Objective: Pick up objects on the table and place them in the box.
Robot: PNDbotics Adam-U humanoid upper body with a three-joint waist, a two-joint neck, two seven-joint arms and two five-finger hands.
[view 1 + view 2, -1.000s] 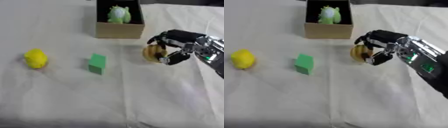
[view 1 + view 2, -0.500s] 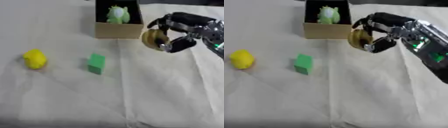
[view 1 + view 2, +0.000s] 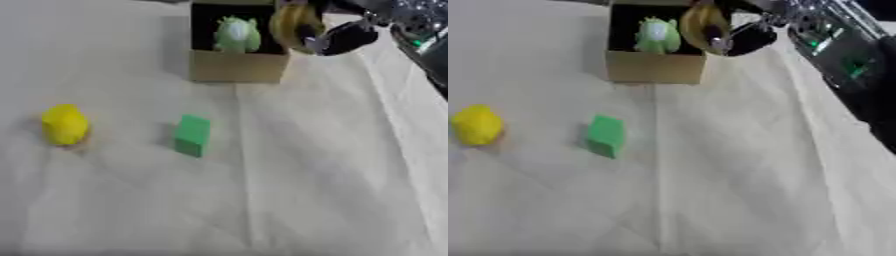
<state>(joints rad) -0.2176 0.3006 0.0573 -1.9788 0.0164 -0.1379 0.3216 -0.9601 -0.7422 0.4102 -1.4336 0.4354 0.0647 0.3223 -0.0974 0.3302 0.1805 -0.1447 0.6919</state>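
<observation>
I have my right hand [image 3: 337, 36] curled around a yellowish ball [image 3: 289, 22] at the right edge of the box [image 3: 238, 67]; a pale green toy [image 3: 234, 34] sits inside.

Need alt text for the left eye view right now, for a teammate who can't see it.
The right robot hand holds a yellowish round object at the right edge of the cardboard box, which contains a pale green toy. A yellow object and green block remain on the white cloth.
</observation>
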